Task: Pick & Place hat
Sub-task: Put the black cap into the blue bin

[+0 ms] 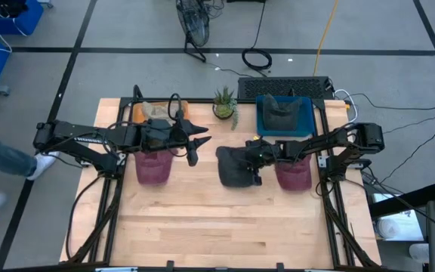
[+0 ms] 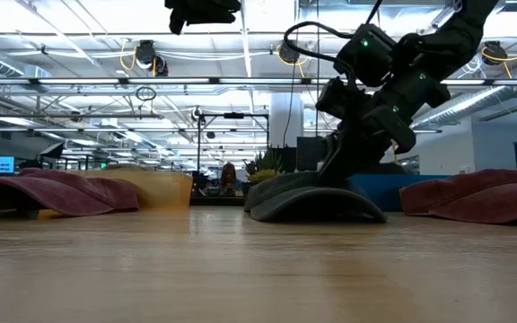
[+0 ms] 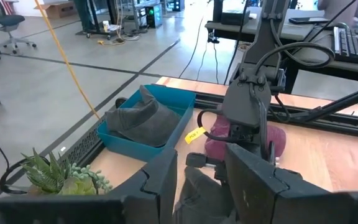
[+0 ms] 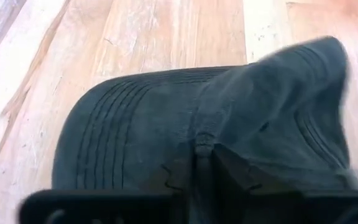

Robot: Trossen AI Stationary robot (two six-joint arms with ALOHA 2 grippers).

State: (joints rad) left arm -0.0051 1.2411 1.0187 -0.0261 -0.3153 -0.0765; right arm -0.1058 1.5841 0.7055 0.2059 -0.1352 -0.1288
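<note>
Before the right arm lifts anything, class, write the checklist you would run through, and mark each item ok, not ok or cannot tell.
1. Right gripper pinching the dark hat: ok, fabric is bunched between its fingers.
2. Hat clear of the table: not ok, its brim lies flat on the wood in the low view.
3. Blue bin free to take it: not ok, a dark hat already lies inside.
4. Left gripper out of the way: ok, raised and apart from the hat.
5. Maroon hat beside the grasp is untouched: cannot tell.
</note>
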